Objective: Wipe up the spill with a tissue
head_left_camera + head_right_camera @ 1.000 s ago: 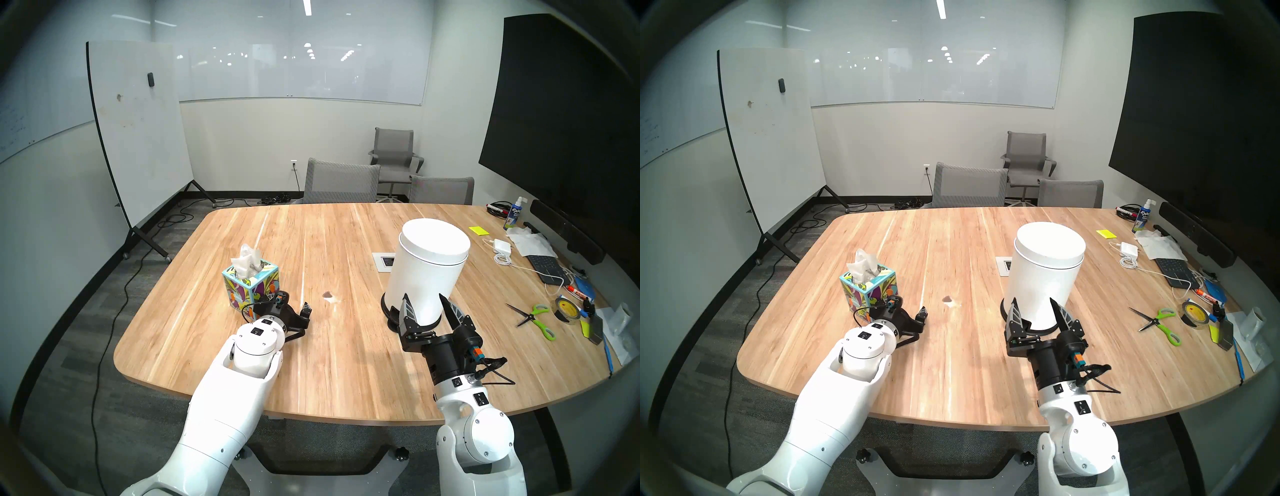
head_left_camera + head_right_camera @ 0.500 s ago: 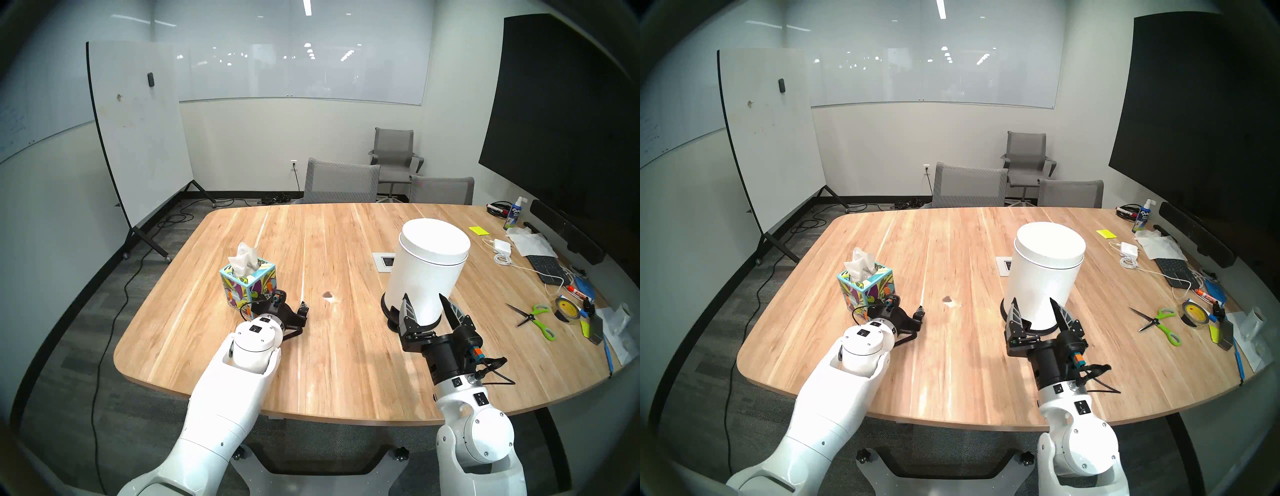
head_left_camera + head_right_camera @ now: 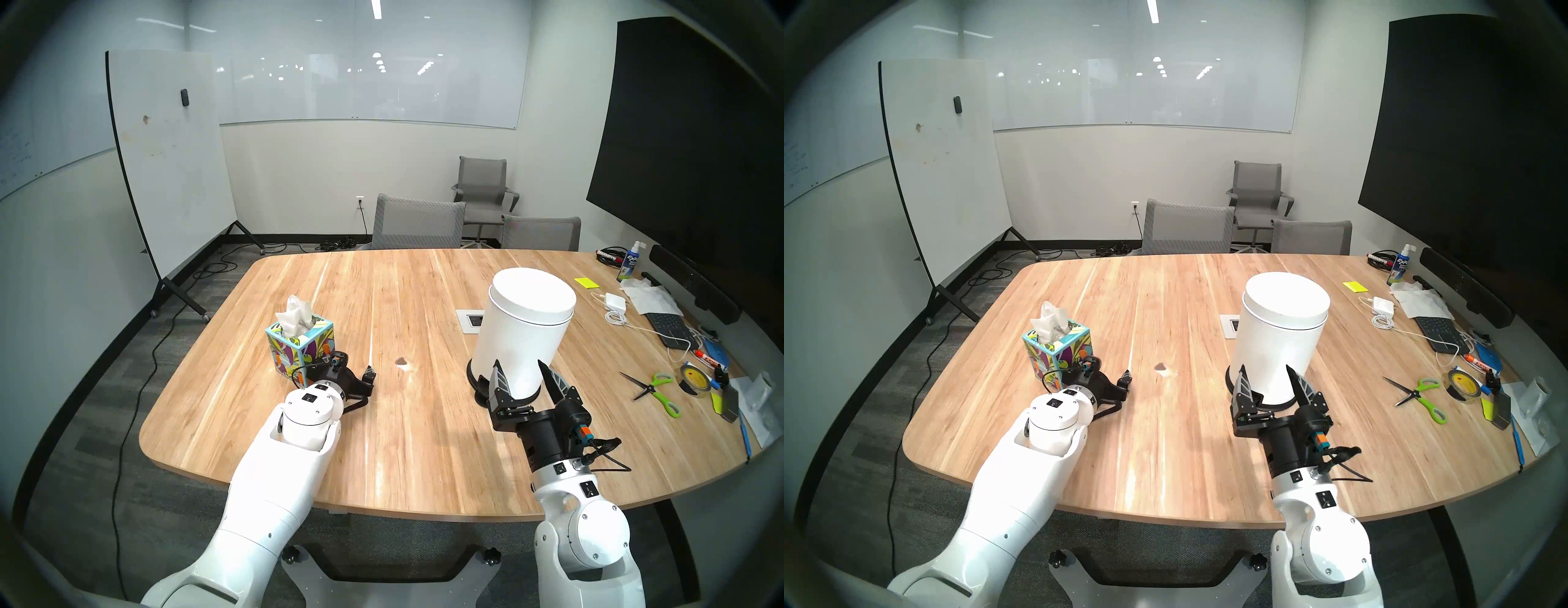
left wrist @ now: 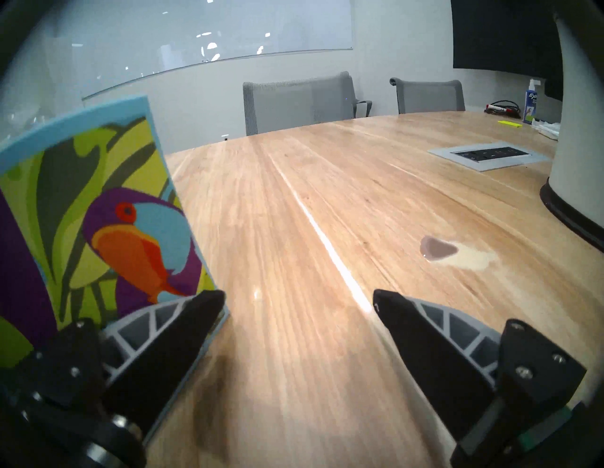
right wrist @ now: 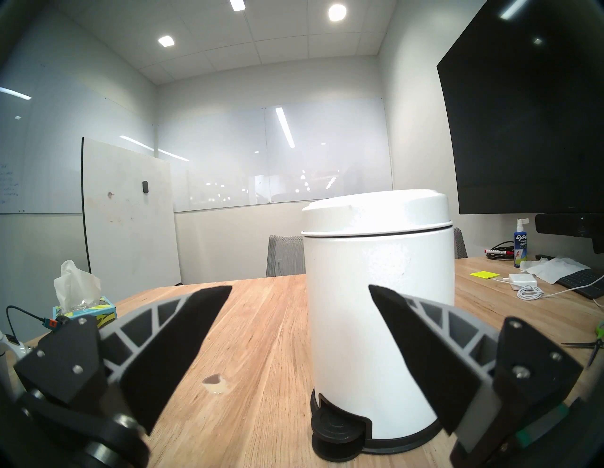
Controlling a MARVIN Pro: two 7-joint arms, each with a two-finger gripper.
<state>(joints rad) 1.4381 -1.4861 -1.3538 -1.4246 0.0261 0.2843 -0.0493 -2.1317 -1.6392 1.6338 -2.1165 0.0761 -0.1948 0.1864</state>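
Nearest, the right gripper (image 5: 299,295) hangs above the wooden table (image 3: 415,446) with jaws spread wide and empty, the white pedal bin (image 3: 524,329) behind it. The left gripper (image 4: 299,302), wide open and empty, sits low beside the toucan-print tissue box (image 3: 302,348). The spill (image 3: 401,361) lies just beyond. The tissue (image 3: 293,317) sticks up from the box.

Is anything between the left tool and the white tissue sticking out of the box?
Only the leaf-print cardboard tissue box itself: the open left tool sits low beside its wall, while the crumpled white tissue stands above.
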